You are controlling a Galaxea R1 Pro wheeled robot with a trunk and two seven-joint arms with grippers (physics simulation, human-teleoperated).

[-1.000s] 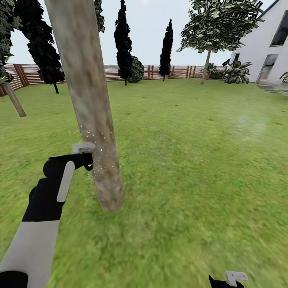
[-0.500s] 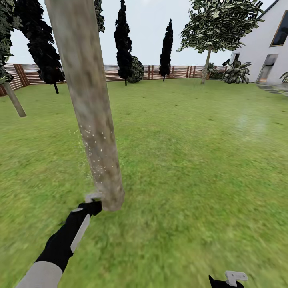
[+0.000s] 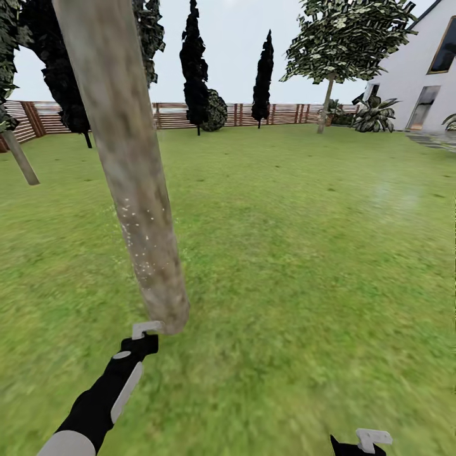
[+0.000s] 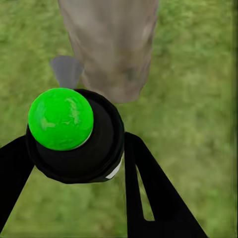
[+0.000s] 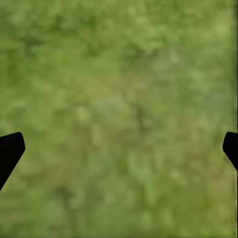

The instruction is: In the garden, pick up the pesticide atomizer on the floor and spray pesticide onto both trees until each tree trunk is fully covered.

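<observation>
Left gripper [image 4: 74,148]: fingers are clamping the sprayer [image 4: 74,136], a dark round body with a green ball on top, low down just beside the foot of the trunk [image 3: 120,164].
Right gripper [image 5: 119,144]: fingers are sitting spread wide apart, holding nothing, hanging over bare grass [image 5: 124,99].
Trunk: white specks [image 3: 142,240] are dotting the lower part.
Second tree [image 3: 345,38]: standing well away by the fence [image 3: 278,114].
</observation>
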